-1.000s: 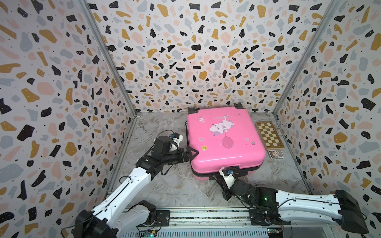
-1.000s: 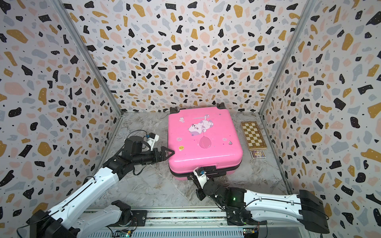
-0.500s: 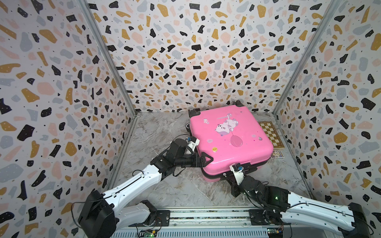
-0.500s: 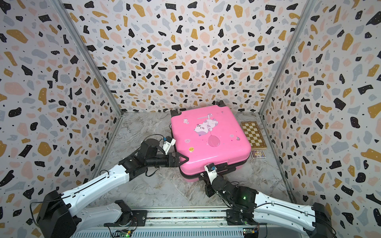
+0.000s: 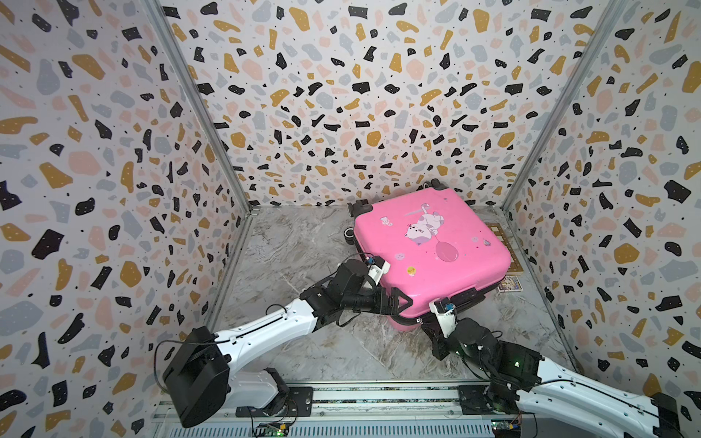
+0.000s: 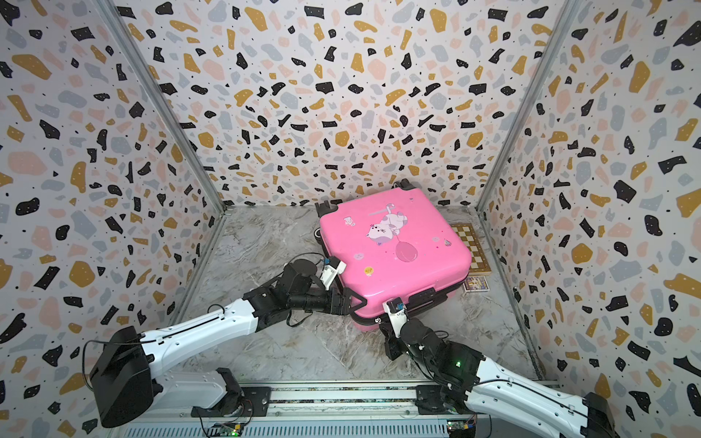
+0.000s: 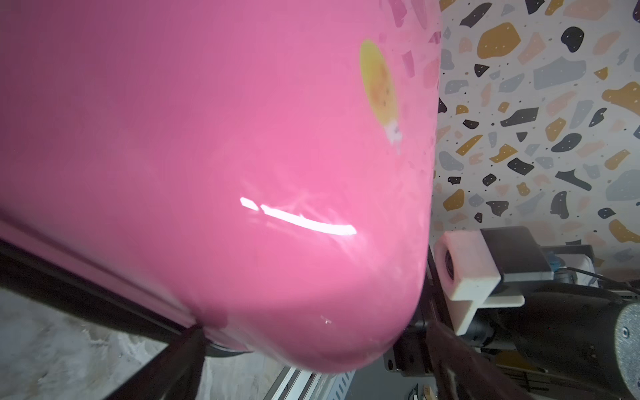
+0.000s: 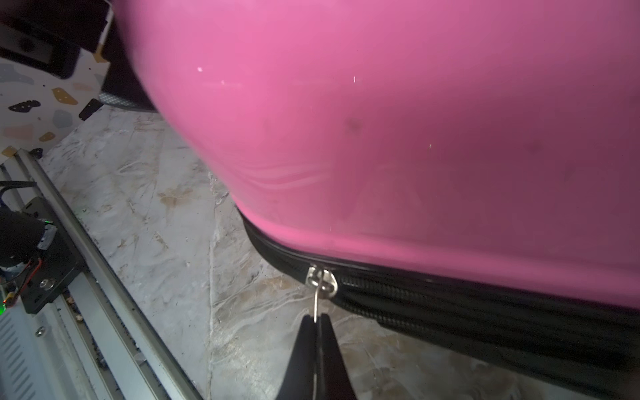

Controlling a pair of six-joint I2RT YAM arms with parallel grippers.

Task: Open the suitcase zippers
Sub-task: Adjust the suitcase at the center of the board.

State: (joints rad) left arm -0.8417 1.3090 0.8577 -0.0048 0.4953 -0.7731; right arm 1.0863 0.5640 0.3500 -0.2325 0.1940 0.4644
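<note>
Pink suitcase (image 5: pixel 459 275) corner between spread left end effector (image 5: pixel 400 303) | right end effector (image 8: pixel 316 322) clamped on zipper pull (image 8: pixel 320 280) (silver)

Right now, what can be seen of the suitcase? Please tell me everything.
The suitcase is a small glossy pink hard shell with a cartoon cat, a balloon and stickers on top. It lies print up, skewed, on the marbled floor, black wheels at the far side, black handle at the near side. A black zipper rounds its seam. The shut right gripper pinches the metal pull; the open left gripper straddles a near corner.
</note>
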